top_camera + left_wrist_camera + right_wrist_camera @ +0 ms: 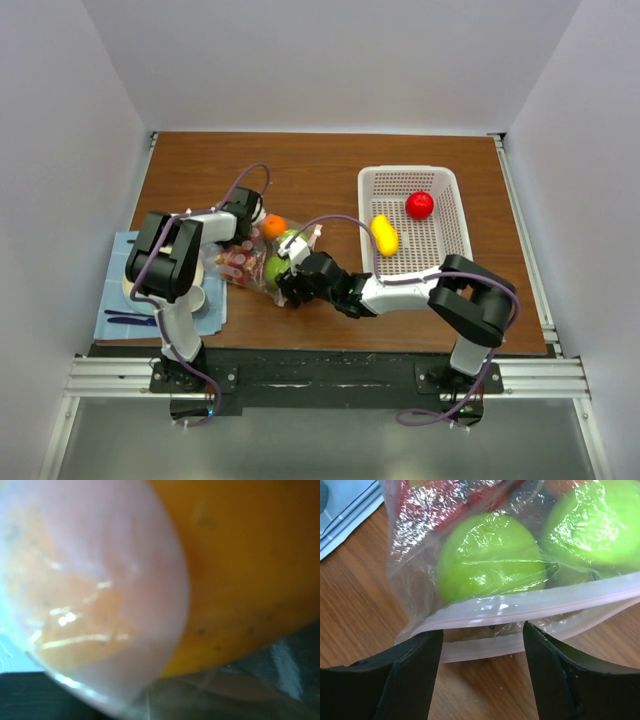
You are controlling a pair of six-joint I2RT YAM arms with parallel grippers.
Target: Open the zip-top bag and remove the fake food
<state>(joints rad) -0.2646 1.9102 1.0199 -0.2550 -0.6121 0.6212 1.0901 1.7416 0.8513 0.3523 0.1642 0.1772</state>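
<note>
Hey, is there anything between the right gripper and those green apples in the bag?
Yes. The right gripper stands open at the edge of the zip-top bag. The bag's zip strip and clear plastic lie between it and the two green apples. I can't tell whether the strip is parted there. Nothing else visible intervenes.

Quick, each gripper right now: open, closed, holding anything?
Left gripper: shut, at the zip-top bag by the orange; hold unclear.
Right gripper: open, straddling the bag's zip edge.

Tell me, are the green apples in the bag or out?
In. Both green apples sit behind the clear plastic of the zip-top bag, above its zip strip.
</note>
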